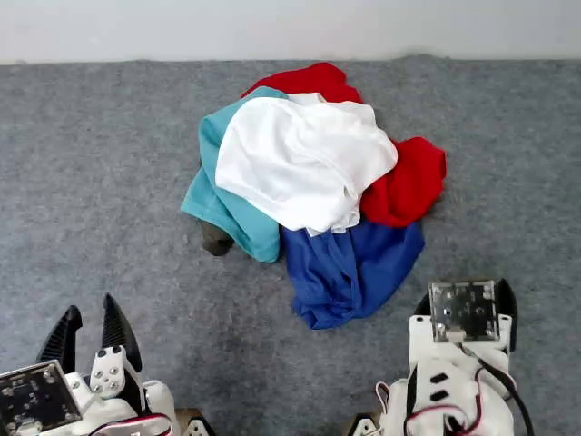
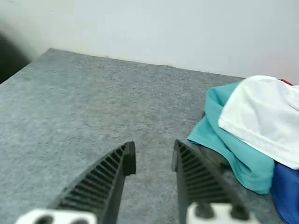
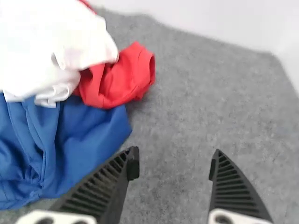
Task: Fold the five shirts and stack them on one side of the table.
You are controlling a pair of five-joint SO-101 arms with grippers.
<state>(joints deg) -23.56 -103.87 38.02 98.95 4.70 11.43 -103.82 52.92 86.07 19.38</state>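
Unfolded shirt heap (image 1: 313, 182) mid-table, nearer the far edge, on the grey-covered table (image 1: 109, 163).
- Top of heap: white shirt (image 1: 304, 159), crumpled, covering most of the rest.
- Under it on the left arm's side: teal shirt (image 1: 231, 204), sticking out along the heap's edge.
- On the right arm's side and far edge: red shirt (image 1: 408, 182), partly tucked under the white one.
- Nearest the arms: blue shirt (image 1: 349, 268), spilling out from under white and red, lying rumpled on the table.
- Peeking from under the teal shirt's near corner: small bit of dark cloth (image 1: 216, 241); too little showing to tell what garment.

Nothing folded, nothing stacked yet.

Near edge, left side: left gripper (image 2: 153, 156), jaws spread, nothing between them, well apart from the heap; teal shirt off to one side in its wrist view.

Near edge, right side: right gripper (image 3: 175, 161), jaws spread wide, holding nothing, bare table between the fingers; blue shirt just beside one finger, not gripped.

Beyond the table's far edge: plain white wall (image 1: 290, 27).
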